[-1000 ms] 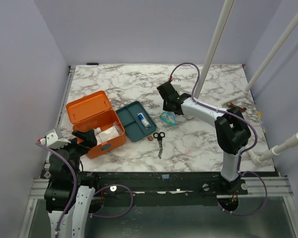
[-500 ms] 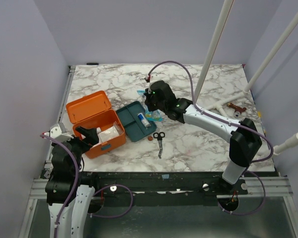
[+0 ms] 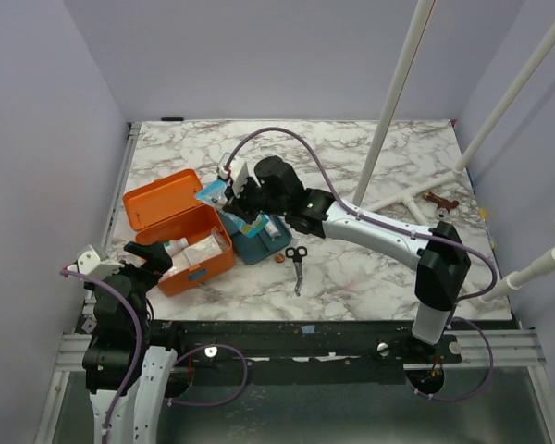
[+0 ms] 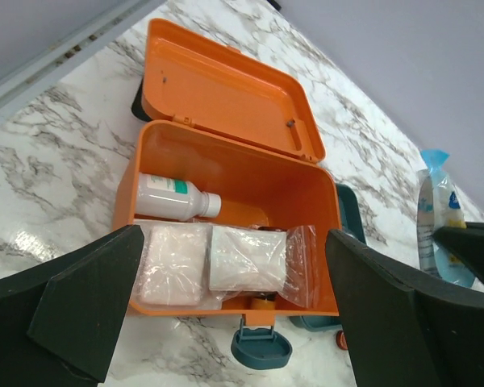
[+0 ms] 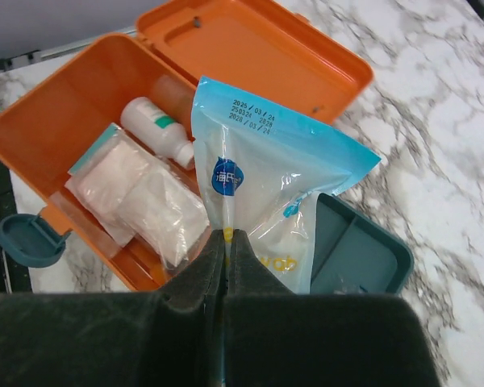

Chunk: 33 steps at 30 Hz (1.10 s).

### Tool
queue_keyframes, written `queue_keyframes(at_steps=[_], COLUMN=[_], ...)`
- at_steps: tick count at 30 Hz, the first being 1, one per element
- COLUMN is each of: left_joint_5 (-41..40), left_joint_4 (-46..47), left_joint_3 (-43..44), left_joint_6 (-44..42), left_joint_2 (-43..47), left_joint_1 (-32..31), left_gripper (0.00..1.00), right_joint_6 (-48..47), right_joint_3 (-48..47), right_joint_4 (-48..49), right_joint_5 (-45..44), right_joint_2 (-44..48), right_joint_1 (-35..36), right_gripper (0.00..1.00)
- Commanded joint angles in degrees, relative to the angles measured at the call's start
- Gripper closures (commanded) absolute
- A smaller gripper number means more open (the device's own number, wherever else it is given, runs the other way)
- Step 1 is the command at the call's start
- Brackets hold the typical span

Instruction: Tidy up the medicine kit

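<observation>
While not yet finished, looks about midway, by judgement. Already inside the medicine kit [image 4: 258, 177]: a white bottle [image 4: 173, 201] with a green label, lying on its side against the back wall, and two bagged white pads [image 4: 246, 258] along the front wall. Left outside: a pouch [image 5: 266, 177], pinched flat around the middle by the right tool [image 5: 226, 250] and hanging above the box's far right corner, near the hinge. Also scissors [image 3: 297, 264] and a small orange bit [image 3: 279, 258] lying on the counter [image 3: 370, 268]. Just beside the box, a dark teal tray [image 5: 359, 258], probably meant to go in last. Spread wide at the box's near side, holding nothing: left tool [image 3: 151, 261].

Sits open at the left of the counter, lid [image 4: 226, 89] swung back behind the box. Hard, glossy orange plastic with rounded corners, and a round dark teal latch [image 4: 260, 348] hanging at the front. Thin, crinkly film for the pouch, blue at the top, clear lower down, stamped with dates; likely to flop and slide. Slack clear bags around the pads. Matte moulded compartments in the tray. Smooth white marble pattern with grey veins across the counter.
</observation>
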<state>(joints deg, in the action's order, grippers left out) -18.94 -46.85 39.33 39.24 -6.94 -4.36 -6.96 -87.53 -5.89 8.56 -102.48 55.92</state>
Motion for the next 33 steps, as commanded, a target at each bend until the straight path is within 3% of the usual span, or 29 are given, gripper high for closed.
queue_keyframes(at_steps=[1,14,27,29,33], left_joint_5=[-9.3,-14.2,-16.0,-16.0,-15.8], left_joint_4=[-4.6,-7.7,-9.7,-9.7,-9.6], left_joint_3=[1.8,2.6,3.5,3.5,3.4], left_joint_6=[4.5,8.6,10.4,10.3,10.3], left_joint_2=[3.4,4.3,6.1,6.1,6.3], left_joint_1=[0.1,0.1,0.1,0.1,0.0], left_gripper=[0.02,0.01,0.02,0.01,0.01], right_joint_6=[-7.6,-16.1,-25.0,-26.4,-27.5], right_joint_3=[-4.1,-12.2,-24.1,-24.4,-24.3], right_joint_4=[1.7,5.4,1.1,0.4,0.2], right_joint_5=[10.0,22.3,30.9,30.7,30.6], right_joint_2=[-3.9,-14.8,-28.1,-29.2,-30.5], right_joint_1=[2.1,6.7,7.8,7.8,7.8], right_gripper=[0.99,0.99,0.98,0.96,0.77])
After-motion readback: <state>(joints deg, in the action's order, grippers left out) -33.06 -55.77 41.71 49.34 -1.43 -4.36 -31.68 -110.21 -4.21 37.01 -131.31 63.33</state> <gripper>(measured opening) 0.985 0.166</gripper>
